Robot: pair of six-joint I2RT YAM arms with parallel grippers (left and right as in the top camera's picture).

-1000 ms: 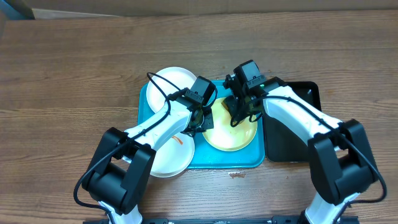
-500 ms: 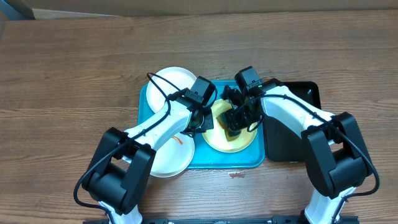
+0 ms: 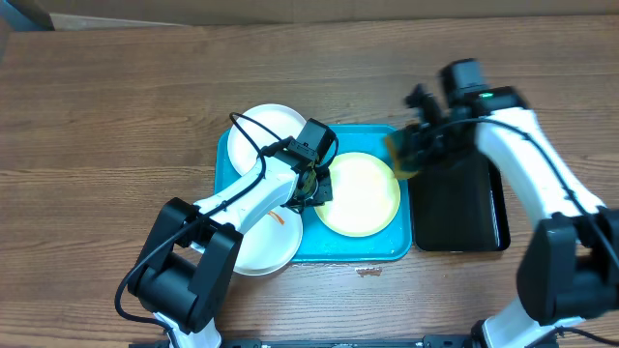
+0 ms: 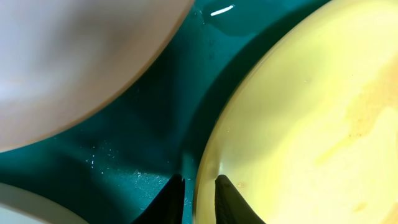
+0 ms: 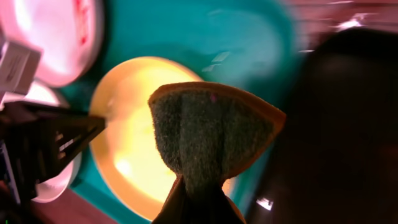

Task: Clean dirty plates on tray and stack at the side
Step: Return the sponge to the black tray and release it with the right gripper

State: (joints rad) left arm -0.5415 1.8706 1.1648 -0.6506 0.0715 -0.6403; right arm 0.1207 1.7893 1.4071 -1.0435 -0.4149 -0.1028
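Note:
The turquoise tray (image 3: 363, 137) holds the lime-green plate (image 3: 360, 193) at its right half. A white plate (image 3: 271, 128) lies at the tray's back left. A second white plate (image 3: 253, 242) with an orange smear lies at the front left, overhanging the rim. My left gripper (image 3: 319, 184) is slightly open at the lime plate's left rim; in the left wrist view the rim (image 4: 205, 180) sits between the two fingers (image 4: 171, 199). My right gripper (image 3: 414, 155) is shut on a green and yellow sponge (image 5: 211, 130), raised above the tray's right edge.
A narrow black tray (image 3: 459, 208) lies right of the turquoise tray, under my right arm. Brown wooden table (image 3: 116, 116) surrounds both trays. In the right wrist view the left arm (image 5: 43, 143) shows beside the lime plate (image 5: 130, 143).
My right gripper has lifted the sponge off the lime plate and moved right, to above the edge between the two trays. The left gripper has stayed on the plate's rim.

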